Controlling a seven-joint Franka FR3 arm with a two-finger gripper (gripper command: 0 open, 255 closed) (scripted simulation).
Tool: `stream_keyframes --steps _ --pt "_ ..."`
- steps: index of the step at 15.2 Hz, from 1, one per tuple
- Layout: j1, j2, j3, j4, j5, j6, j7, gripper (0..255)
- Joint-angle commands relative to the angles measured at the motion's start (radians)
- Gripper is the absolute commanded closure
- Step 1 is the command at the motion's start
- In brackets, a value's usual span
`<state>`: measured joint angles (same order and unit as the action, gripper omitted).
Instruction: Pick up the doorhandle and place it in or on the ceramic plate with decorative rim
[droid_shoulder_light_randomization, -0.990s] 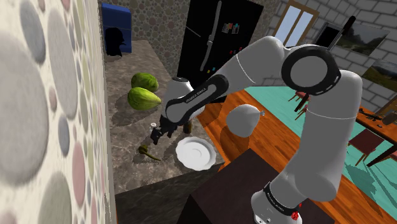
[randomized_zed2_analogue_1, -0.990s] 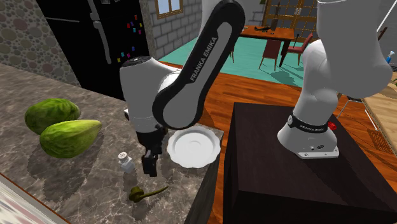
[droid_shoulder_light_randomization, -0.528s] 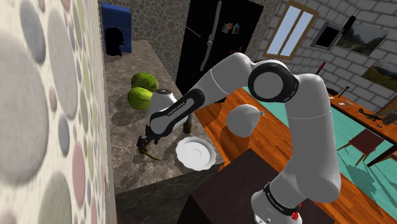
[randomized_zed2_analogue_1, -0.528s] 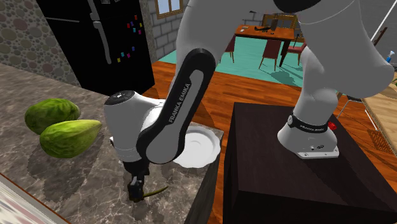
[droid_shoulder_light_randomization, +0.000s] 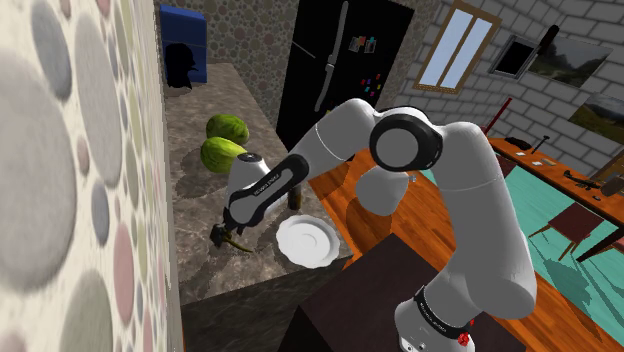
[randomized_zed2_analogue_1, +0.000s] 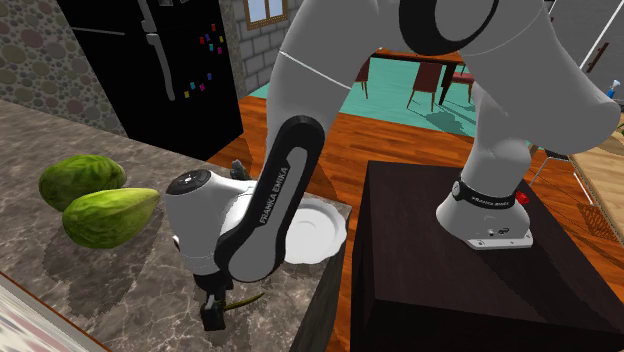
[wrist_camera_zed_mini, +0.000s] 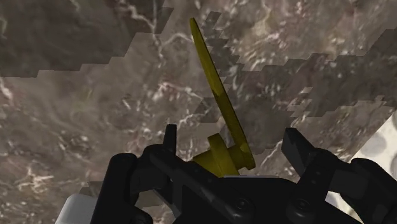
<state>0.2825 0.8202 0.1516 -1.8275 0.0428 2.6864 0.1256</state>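
An olive-yellow doorhandle (wrist_camera_zed_mini: 219, 102) lies flat on the dark marble counter (droid_shoulder_light_randomization: 195, 200), a thin lever with a round base. My gripper (wrist_camera_zed_mini: 232, 145) is open and low over it, one black finger on each side of the base, neither touching it. In the shoulder view the gripper (droid_shoulder_light_randomization: 222, 236) sits right at the doorhandle (droid_shoulder_light_randomization: 240, 245), with the white plate with a scalloped rim (droid_shoulder_light_randomization: 307, 241) just to the right. In the second exterior view the gripper (randomized_zed2_analogue_1: 212, 316) is down by the doorhandle (randomized_zed2_analogue_1: 244, 298), and the arm partly hides the plate (randomized_zed2_analogue_1: 322, 225).
Two green melons (droid_shoulder_light_randomization: 222, 142) (randomized_zed2_analogue_1: 95, 200) lie farther back on the counter. A black fridge (droid_shoulder_light_randomization: 340, 70) stands behind it. A pebble-patterned wall (droid_shoulder_light_randomization: 70, 180) runs along the counter's far side. The counter's edge is next to the plate, with a strip of wooden floor between it and my dark stand (randomized_zed2_analogue_1: 450, 270).
The arm has swung toward the wall and come down, bringing the gripper from beside the plate to right over the doorhandle. The fingers stayed open. The doorhandle and plate have not moved.
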Motion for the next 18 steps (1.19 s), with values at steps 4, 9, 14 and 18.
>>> stream_keyframes --steps 4,9,14,18 --pt "0.004 0.022 -0.002 0.012 -0.001 0.01 0.001 0" --pt "0.003 0.022 -0.002 0.012 -0.001 0.009 0.001 255" --pt "0.004 0.021 -0.002 0.013 -0.001 0.009 0.001 255" --pt "0.004 0.022 -0.002 0.013 -0.001 0.01 0.001 255"
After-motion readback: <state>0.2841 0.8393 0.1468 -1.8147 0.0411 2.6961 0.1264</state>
